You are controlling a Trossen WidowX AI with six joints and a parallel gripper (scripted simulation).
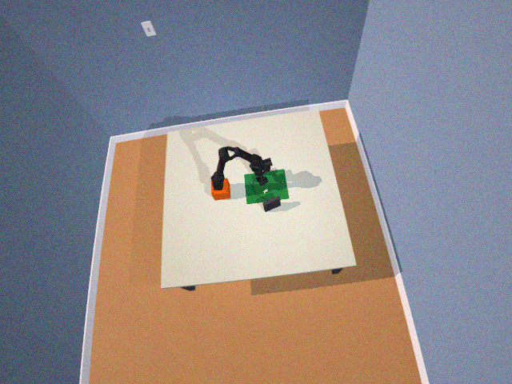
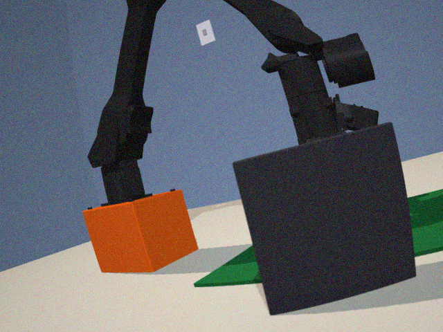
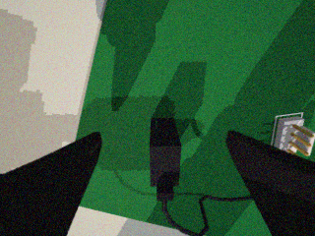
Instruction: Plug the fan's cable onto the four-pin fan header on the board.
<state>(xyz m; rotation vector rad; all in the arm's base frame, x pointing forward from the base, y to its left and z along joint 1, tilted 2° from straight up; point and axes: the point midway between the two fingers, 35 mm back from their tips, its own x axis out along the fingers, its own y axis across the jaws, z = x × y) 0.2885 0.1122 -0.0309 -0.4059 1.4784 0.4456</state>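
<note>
The fan's plug (image 3: pixel 164 159), a small dark block, shows over the green board (image 3: pixel 266 29) (image 1: pixel 251 197) (image 2: pixel 228 274). Its cable (image 3: pixel 226 199) runs from the plug's near end to the right. My gripper (image 3: pixel 164 137) (image 1: pixel 262 182) is open, pointing down, its fingers on either side of the plug in the wrist view with gaps on both sides. How far the tips are above the board is unclear. The white four-pin header (image 3: pixel 288 134) (image 1: pixel 265 190) is to the right, partly behind the right finger, its pins bare. The fan hides my fingertips in the exterior view.
The dark fan (image 1: pixel 272 204) (image 2: pixel 325 221) stands upright at the board's near edge. The arm's orange base block (image 1: pixel 221 190) (image 2: pixel 118 239) stands left of the board on the pale table (image 1: pixel 248 248).
</note>
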